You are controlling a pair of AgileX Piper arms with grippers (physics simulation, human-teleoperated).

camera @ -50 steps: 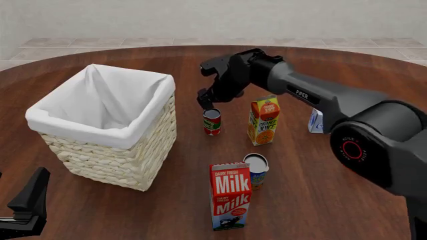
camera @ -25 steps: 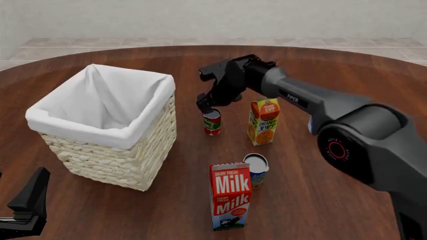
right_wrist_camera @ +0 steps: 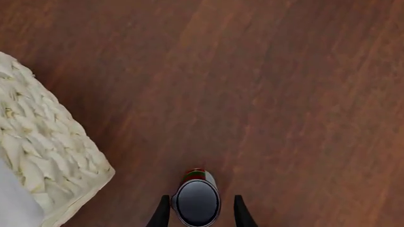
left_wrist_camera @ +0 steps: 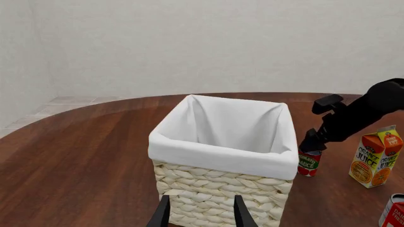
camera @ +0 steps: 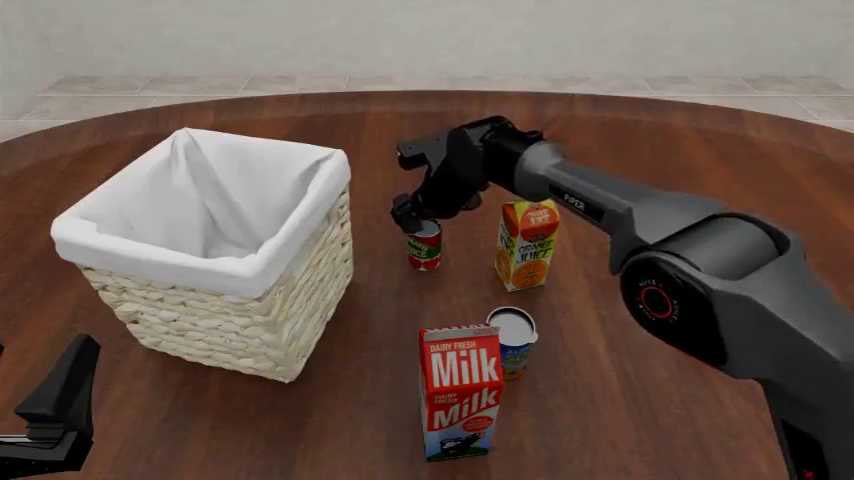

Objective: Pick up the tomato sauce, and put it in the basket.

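Observation:
The tomato sauce (camera: 424,247), a small red tin with a silver top, stands on the table just right of the basket (camera: 200,262). My right gripper (camera: 411,219) hangs at the can's top, open. In the right wrist view its fingers (right_wrist_camera: 162,213) straddle the tomato sauce (right_wrist_camera: 196,202) with small gaps on both sides. The left wrist view shows the can (left_wrist_camera: 308,163) under the right gripper (left_wrist_camera: 313,143), beside the cream wicker basket (left_wrist_camera: 222,196). My left gripper (left_wrist_camera: 200,217) is open and holds nothing, low at the near left (camera: 54,405).
An orange juice carton (camera: 527,243) stands just right of the can. A milk carton (camera: 462,390) and a blue-and-white can (camera: 513,338) stand nearer to me. The basket's corner (right_wrist_camera: 44,165) lies close to the right gripper.
My right gripper has dropped a little and shifted slightly left, closing in on the can's top. The can, basket and left arm have not moved.

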